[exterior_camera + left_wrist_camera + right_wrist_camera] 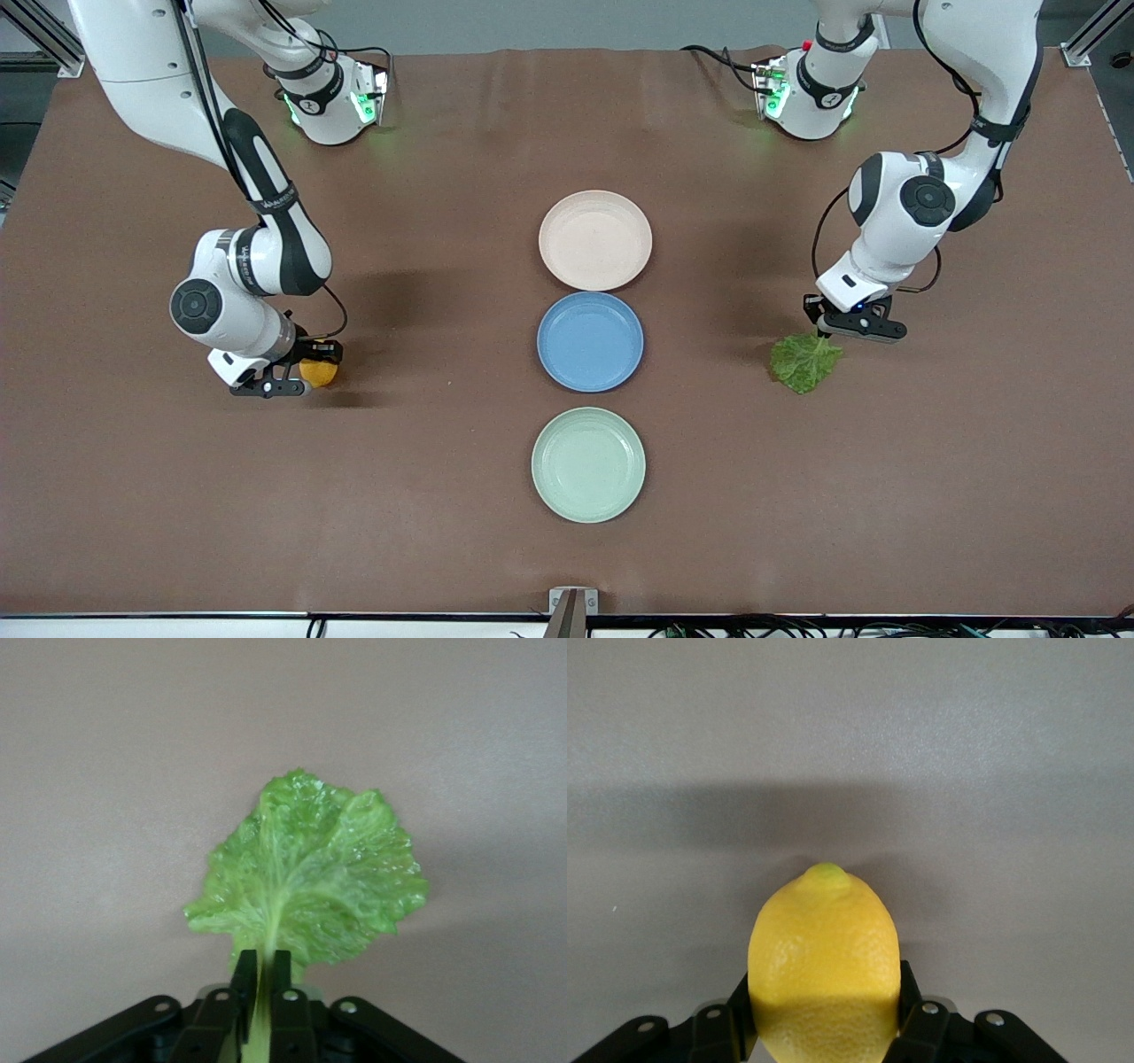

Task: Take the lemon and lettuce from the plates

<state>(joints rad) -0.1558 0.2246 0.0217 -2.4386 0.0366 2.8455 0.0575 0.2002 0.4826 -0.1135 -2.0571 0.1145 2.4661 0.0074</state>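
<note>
At lower left of the front view my right gripper point(297, 372) hangs low from a bent elbow over bare table point(177, 496) toward the right arm's end, fingers clamped on the lemon point(319, 372). My left gripper point(828, 335), at middle right, points down, fingers pinching the pale stem of the lettuce point(804, 360). Down the frame's centre run the mint plate point(588, 463), lowest, the blue plate point(590, 341) and the pink plate point(595, 239), all bare, with wide open cloth between them and each gripper
</note>
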